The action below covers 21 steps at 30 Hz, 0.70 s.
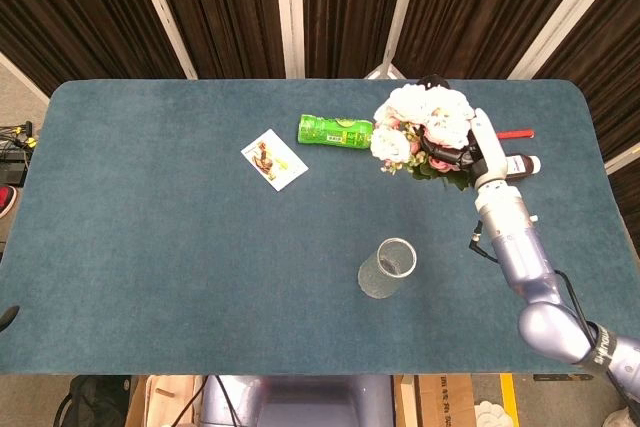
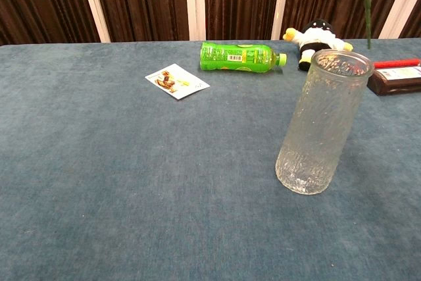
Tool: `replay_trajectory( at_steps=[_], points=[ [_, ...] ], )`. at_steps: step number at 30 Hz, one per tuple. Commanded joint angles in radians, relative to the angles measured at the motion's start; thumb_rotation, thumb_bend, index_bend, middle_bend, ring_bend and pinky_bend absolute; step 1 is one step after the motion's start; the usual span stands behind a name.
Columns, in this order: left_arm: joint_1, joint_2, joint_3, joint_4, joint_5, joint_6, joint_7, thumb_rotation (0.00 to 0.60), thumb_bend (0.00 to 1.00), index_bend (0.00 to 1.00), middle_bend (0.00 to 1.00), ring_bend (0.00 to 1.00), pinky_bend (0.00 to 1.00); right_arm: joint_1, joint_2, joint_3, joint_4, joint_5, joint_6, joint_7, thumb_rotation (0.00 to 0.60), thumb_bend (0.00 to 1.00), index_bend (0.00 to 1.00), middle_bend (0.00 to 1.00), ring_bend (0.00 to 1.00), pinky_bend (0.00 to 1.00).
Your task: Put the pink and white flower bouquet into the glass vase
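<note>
Right hand [image 1: 480, 152] gripping bouquet [image 1: 422, 127], raised beyond the vase [image 1: 386, 268], near the bottle [image 1: 340, 132].

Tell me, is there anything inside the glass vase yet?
No. The glass vase stands upright with only teal table visible through its mouth and clear walls. The right hand holds the pink and white flower bouquet up high; its stem hangs above, not in.

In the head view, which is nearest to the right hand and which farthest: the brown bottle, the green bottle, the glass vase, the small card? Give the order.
Measured from the right hand, which holds the bouquet:
1. Brown bottle, just to its right.
2. Green bottle, to its left, lying down.
3. Glass vase, nearer the robot; close to the green bottle's distance, so this rank is unsure.
4. Small card, far left.
</note>
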Motion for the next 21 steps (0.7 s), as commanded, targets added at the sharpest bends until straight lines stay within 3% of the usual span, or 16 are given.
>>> replay_trajectory(
  at_steps=[1, 8, 14, 21],
  points=[
    [0.003, 0.004, 0.000, 0.001, 0.001, 0.005, -0.014, 0.600, 0.17, 0.15, 0.00, 0.00, 0.00, -0.003, 0.118, 0.100, -0.200, 0.161, 0.041, 0.041, 0.600, 0.51, 0.47, 0.44, 0.49, 0.12],
    [0.006, 0.009, -0.003, 0.004, -0.002, 0.010, -0.037, 0.600, 0.17, 0.15, 0.00, 0.00, 0.00, 0.034, 0.201, 0.159, -0.368, 0.254, 0.158, 0.009, 0.600, 0.51, 0.47, 0.44, 0.49, 0.12],
    [0.008, 0.010, -0.002, 0.006, 0.003, 0.015, -0.044, 0.600, 0.17, 0.15, 0.00, 0.00, 0.00, 0.035, 0.242, 0.177, -0.465, 0.268, 0.231, -0.006, 0.600, 0.51, 0.47, 0.44, 0.49, 0.12],
    [0.012, 0.014, 0.001, 0.007, 0.009, 0.021, -0.056, 0.600, 0.17, 0.15, 0.00, 0.00, 0.00, 0.004, 0.255, 0.181, -0.474, 0.244, 0.190, 0.067, 0.600, 0.51, 0.47, 0.44, 0.49, 0.14]
  ],
)
